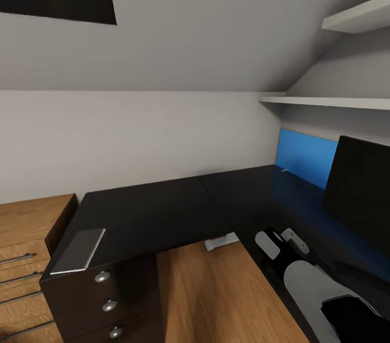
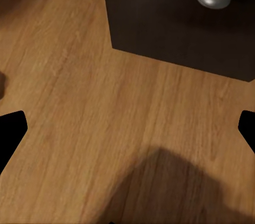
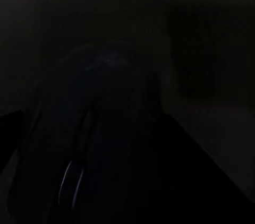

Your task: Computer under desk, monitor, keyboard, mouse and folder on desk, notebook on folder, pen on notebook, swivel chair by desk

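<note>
— Right in front of the right gripper [image 1: 281,241], what is seen?

— A dark round shape is seen very close in the right wrist view. It is taken to be the mouse [image 3: 101,123]. Its long side seems to run the same way the gripper looks.

— Is it held?

— That cannot be told. The picture is too dark for the fingers to be made out.

— Where is all this?

— Over the black bench [image 1: 162,213], near the monitor [image 1: 360,191]. So the mouse is best dealt with by the right arm.

— And the notebook [image 1: 80,250]?

— It is laid flat on the near left corner of the bench, above the drawer unit [image 1: 103,299], well apart from the right gripper. It would be reached more easily by the left arm.

— The left gripper [image 2: 127,128]?

— It is spread wide with nothing held, and is pointed at the wood floor [image 2: 79,102].
</note>
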